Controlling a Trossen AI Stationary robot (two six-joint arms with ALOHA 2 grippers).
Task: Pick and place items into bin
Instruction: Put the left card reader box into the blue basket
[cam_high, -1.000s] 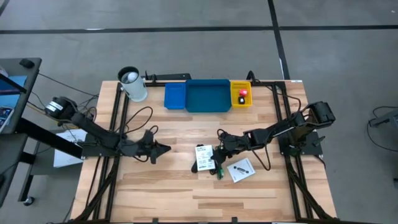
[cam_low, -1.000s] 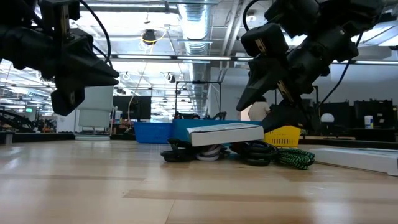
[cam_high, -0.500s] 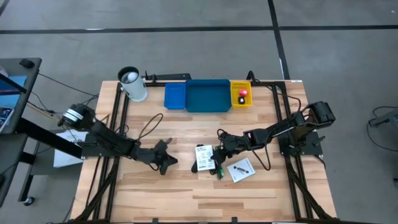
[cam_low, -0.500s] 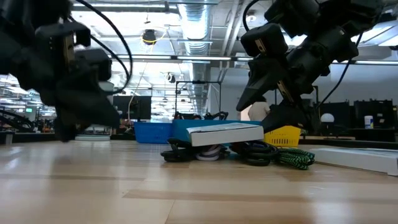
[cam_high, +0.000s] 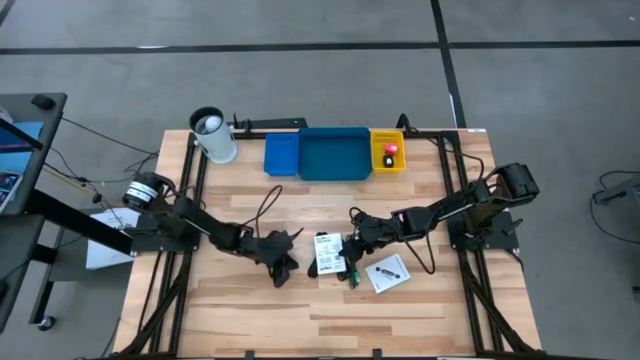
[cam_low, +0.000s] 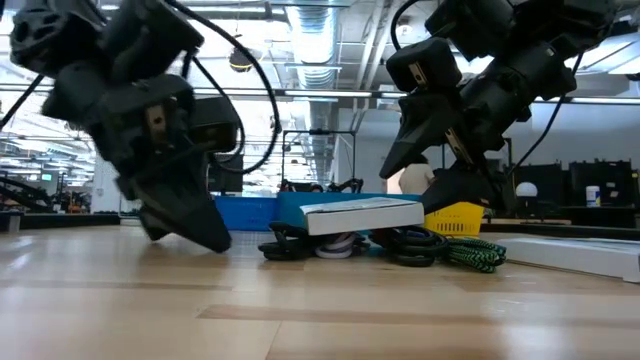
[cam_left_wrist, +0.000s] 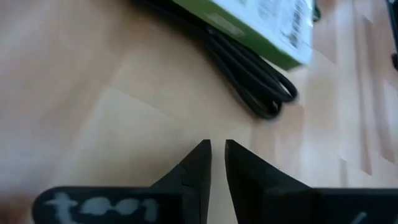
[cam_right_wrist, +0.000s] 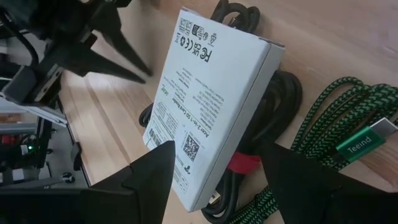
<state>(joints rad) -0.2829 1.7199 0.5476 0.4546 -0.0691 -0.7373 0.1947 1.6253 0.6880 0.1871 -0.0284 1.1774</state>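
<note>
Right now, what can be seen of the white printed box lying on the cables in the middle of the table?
The white box is a flat rectangular carton, seemingly cardboard, with small black print, symbols and a square code on its top face and one green edge. It lies closed and slightly tilted on a bundle of black cables, beside a green braided cable. The right pincer straddles it, open, not gripping it; the left pincer is close by on the bare table, apart from it.

Overhead, table-level, 2 wrist views (close)
</note>
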